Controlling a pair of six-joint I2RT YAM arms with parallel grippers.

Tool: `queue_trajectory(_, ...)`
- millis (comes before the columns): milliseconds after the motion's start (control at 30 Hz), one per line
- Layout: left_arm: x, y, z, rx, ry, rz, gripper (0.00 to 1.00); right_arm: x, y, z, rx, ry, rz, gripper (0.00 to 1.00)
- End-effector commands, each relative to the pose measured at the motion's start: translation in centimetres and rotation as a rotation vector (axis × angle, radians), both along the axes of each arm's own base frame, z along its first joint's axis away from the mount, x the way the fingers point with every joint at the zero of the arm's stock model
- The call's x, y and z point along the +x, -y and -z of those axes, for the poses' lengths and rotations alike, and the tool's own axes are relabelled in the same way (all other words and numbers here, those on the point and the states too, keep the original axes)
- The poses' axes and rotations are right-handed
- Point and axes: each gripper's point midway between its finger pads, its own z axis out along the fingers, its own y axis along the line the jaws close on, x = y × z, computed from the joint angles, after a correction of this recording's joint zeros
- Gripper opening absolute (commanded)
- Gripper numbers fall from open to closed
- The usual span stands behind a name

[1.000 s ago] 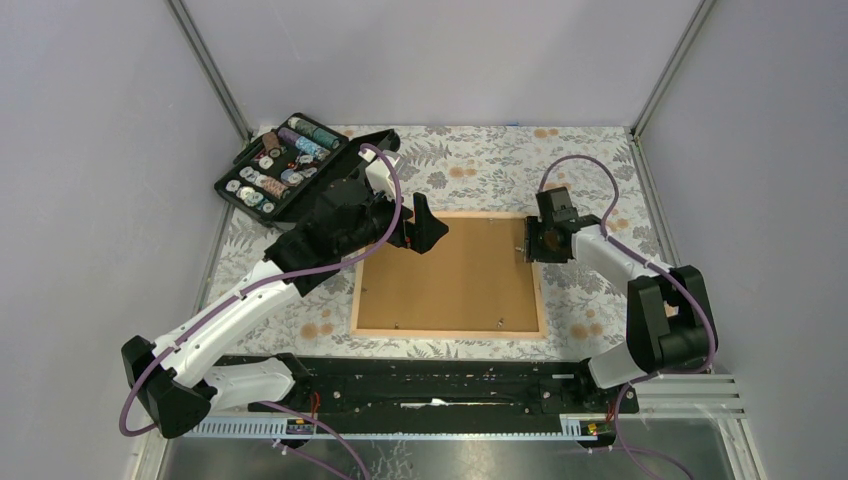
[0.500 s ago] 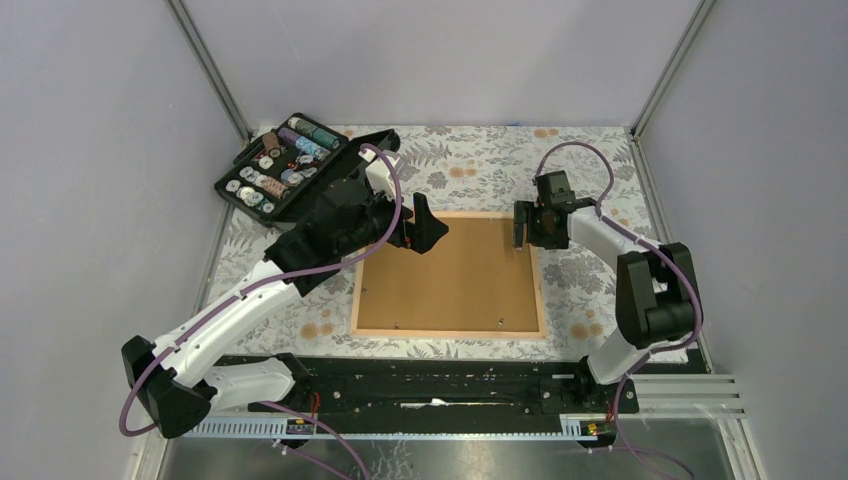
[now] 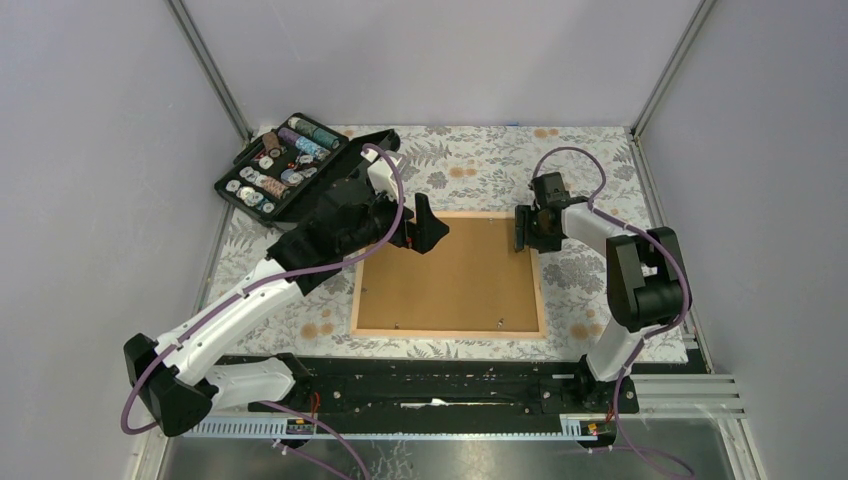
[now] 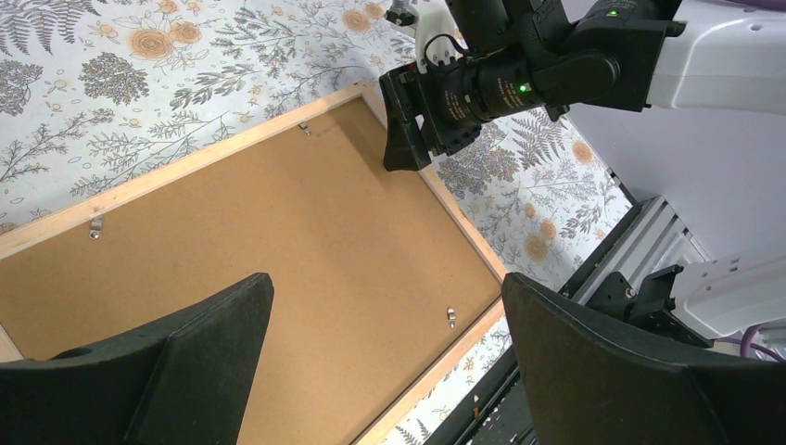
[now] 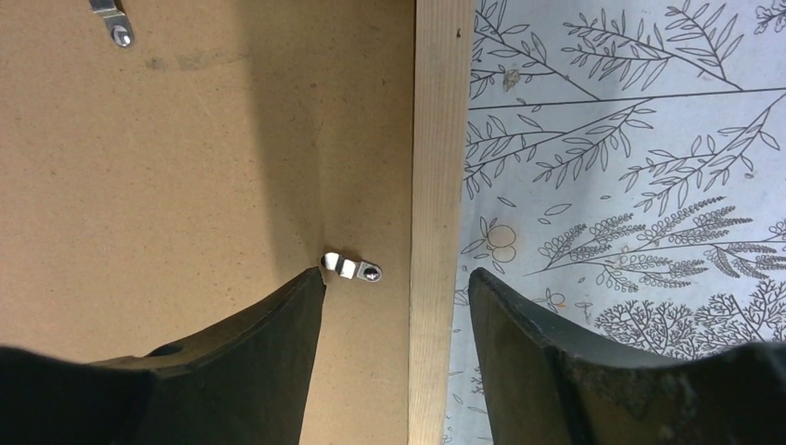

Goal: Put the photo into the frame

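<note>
Right claw (image 5: 395, 275) has swung in over the face-down frame (image 3: 541, 290) lying on the surface (image 3: 480, 170), part-open astride its right rail with one finger at a clip (image 5: 352, 269), probably to free the backing board (image 3: 450, 275); left claw (image 4: 385, 287) hovers wide; no photo is visible.

I counted one frame (image 3: 541, 290), one backing board (image 3: 450, 280), one case (image 3: 285, 165), one table (image 3: 480, 170) and two tools: the left tool (image 3: 428, 228) and the right tool (image 3: 522, 232). My right wrist view showed two metal clips (image 5: 351, 268).
</note>
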Motion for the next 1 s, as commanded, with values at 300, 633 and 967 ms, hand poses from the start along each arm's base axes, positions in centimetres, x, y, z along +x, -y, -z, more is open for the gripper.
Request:
queue_trajectory(300, 0.3, 0.3, -1.4, -0.033, 0.035, 0.007, 0.99, 2.4, -0.4, 0.0, 0.004, 0.026, 0.025, 0.5)
queue_trajectory(633, 0.3, 0.3, -1.5, -0.034, 0.036, 0.006, 0.99, 1.8, 0.1, 1.1, -0.002, -0.005, 0.117, 0.24)
queue_trajectory(967, 0.2, 0.4, -1.3, -0.035, 0.03, 0.014, 0.99, 2.4, -0.1, 0.1, 0.021, 0.009, 0.149, 0.06)
